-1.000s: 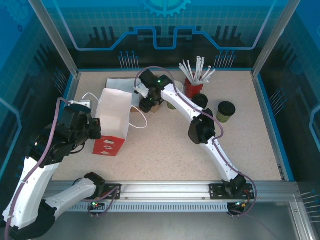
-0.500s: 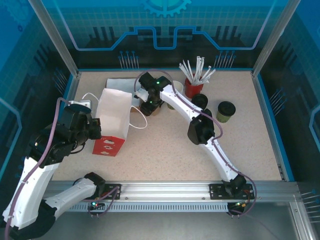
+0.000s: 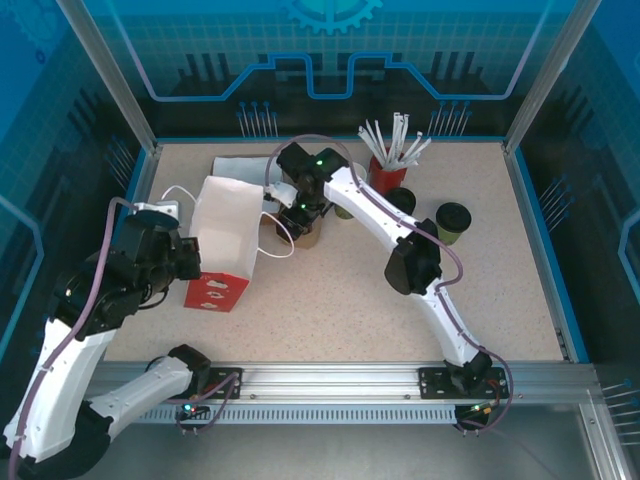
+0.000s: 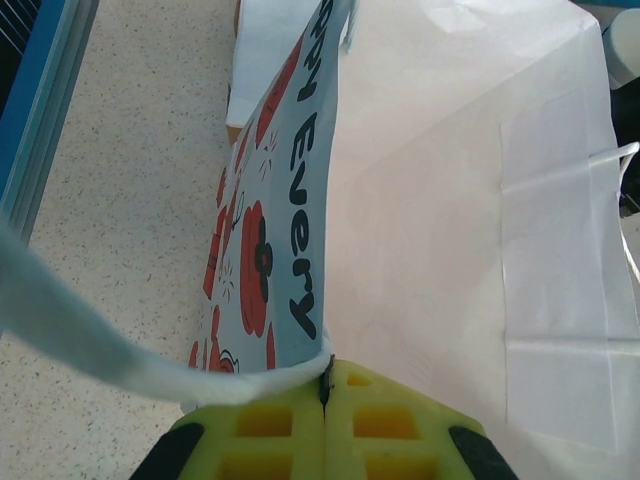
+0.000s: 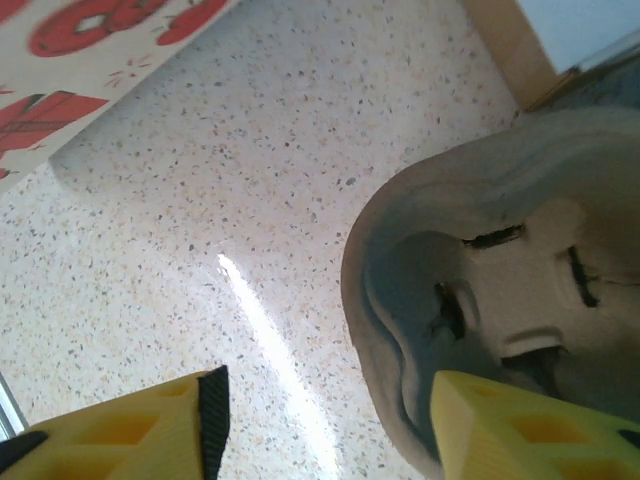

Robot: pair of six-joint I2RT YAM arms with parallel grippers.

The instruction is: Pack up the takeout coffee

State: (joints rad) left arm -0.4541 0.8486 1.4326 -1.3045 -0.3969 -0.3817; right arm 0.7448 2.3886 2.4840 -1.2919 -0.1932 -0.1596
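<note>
Left hand (image 3: 188, 255), seen from above, is clamped on the near-left rim of one white paper bag (image 3: 225, 240), which stands upright and open on the table (image 3: 330, 300) with red print low on its side. Right hand (image 3: 300, 215) hangs just past the bag's right wall, over one brown pulp carrier (image 3: 309, 237). And the takeout coffee (image 3: 452, 222): one olive-green cup under a round black lid, upright at the back right, well apart from both hands and outside the bag. Count the rest: one red cup (image 3: 385, 178) bristling with white straws (image 3: 395, 138), one white-rimmed cup stack (image 3: 350, 195) half hidden by the arm, and one more dark round top (image 3: 402, 200) beside it; what that sits on I cannot tell. A flat white sheet (image 3: 235, 165) lies behind the bag.

Over to the left wrist: two yellow fingers (image 4: 270, 430) pressed tight together, left hand (image 4: 325, 395) pinching the bag (image 4: 450, 200) wall between them, white lining to the right, red and black lettering to the left. One blurred handle loop (image 4: 90, 340) sweeps across the speckled table (image 4: 130, 180).

Right wrist now: right hand (image 5: 330, 385) spread wide, two yellow fingers (image 5: 110, 435) well apart, gripping nothing. The grey-beige pulp carrier (image 5: 470, 280) sits between them, close to the right finger, with bare table (image 5: 250, 200) on its other side. The bag's red print (image 5: 70, 90) shows top left.
</note>
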